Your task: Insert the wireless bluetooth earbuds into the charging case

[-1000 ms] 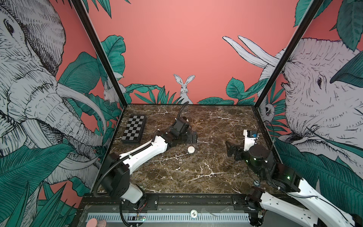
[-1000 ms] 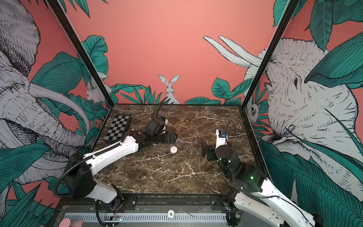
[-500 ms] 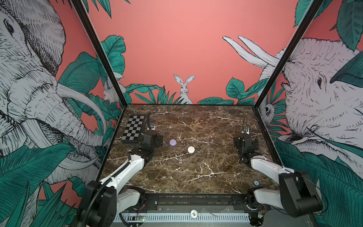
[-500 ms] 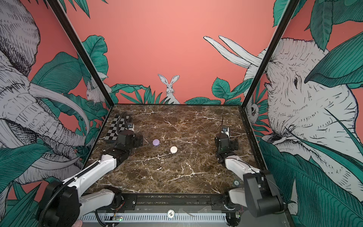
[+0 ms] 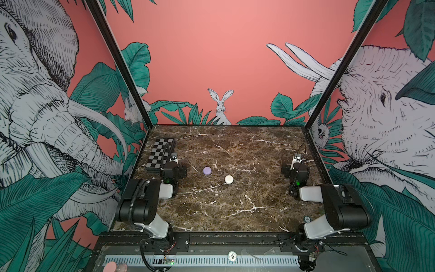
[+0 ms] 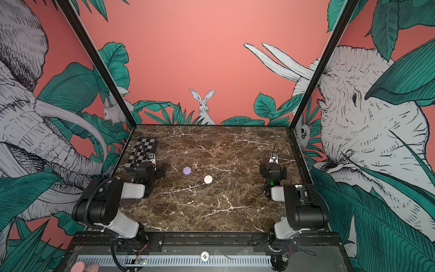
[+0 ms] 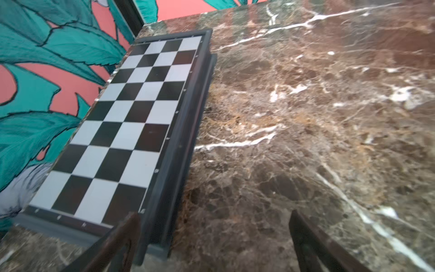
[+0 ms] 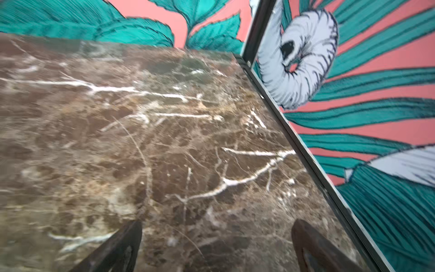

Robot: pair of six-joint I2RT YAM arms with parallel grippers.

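Marble table (image 5: 235, 212): left gripper (image 7: 213, 215), jaws apart, beside the chessboard (image 7: 122, 122) by the left wall (image 7: 35, 70); right gripper (image 8: 217, 223), jaws apart, near the right edge; mid-table, amid open marble, lilac case (image 5: 207, 170) and white case (image 5: 229, 179), closed; earbuds unseen.

Chessboard (image 5: 157, 153) partly hidden, wrist views blurred

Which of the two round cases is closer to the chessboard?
The lilac case. It sits to the left of the white case and farther back, which puts it on the side of the chessboard.
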